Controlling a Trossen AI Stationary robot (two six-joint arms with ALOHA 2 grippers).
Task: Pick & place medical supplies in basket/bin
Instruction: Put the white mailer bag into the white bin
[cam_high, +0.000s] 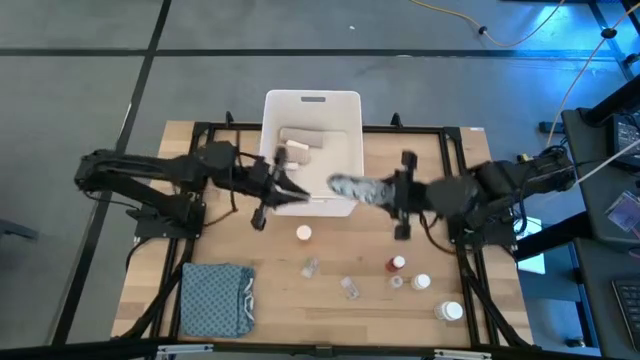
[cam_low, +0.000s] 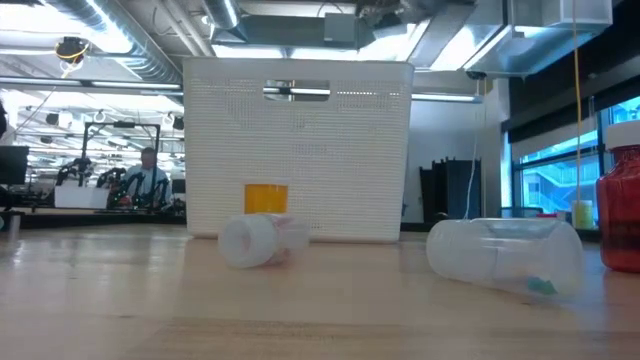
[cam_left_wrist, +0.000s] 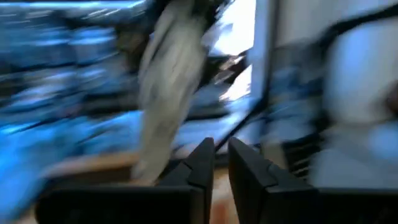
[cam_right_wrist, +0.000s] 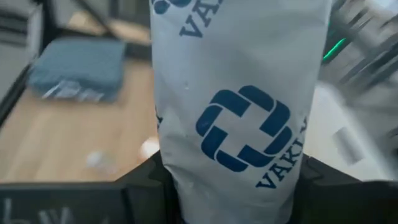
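The white bin (cam_high: 313, 104) sits at the worktop's far edge, a folded blue cloth (cam_high: 213, 298) near the front left corner and small bottles (cam_high: 398, 264) scattered front right, while my right gripper (cam_high: 372, 192) clamps a grey packet (cam_high: 348, 185) printed with blue crosses beside the bin's near right corner and my left gripper (cam_high: 283, 190) hovers nearly closed and empty at its near rim.

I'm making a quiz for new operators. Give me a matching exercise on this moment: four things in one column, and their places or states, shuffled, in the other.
Things:
1. grey packet
2. beige rolls
3. folded blue cloth
4. red bottle

Places or states:
A. lying inside the white bin
B. held in the right gripper at the bin's rim
C. on the table's near left corner
D. on the table, right of centre, among loose vials

Pairs: 1-B, 2-A, 3-C, 4-D
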